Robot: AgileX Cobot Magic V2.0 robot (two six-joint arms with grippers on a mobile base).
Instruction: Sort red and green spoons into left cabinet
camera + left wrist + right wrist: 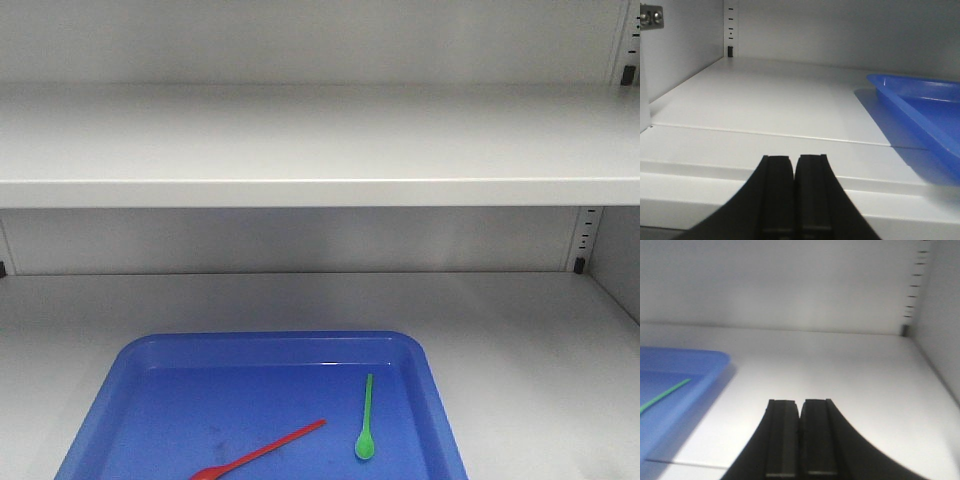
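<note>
My left gripper (795,192) hung just off the front edge of the lower shelf (540,350), its two black pads pressed flat together with nothing between them. My right gripper (800,437) sat the same way over the right part of that shelf, pads closed on each other and empty. Neither touched a spoon.

Past the grippers, the blue tray (440,420) lay on the shelf toward its front edge, a little left of centre, with bare grey shelf on both sides. Inside it, the red spoon (265,452) lay slanted near the tray's front, handle pointing up and to the right, bowl toward the front edge and partly cut off by the frame. The green spoon (366,420) lay just to its right, well apart from it, nearly straight front to back with its bowl nearest me. From my right wrist I saw only a thin slice of its green handle (665,395).

Farther back stood the cabinet's rear wall, slotted rails (588,235) at the back corners, and the upper shelf (320,150) above.
</note>
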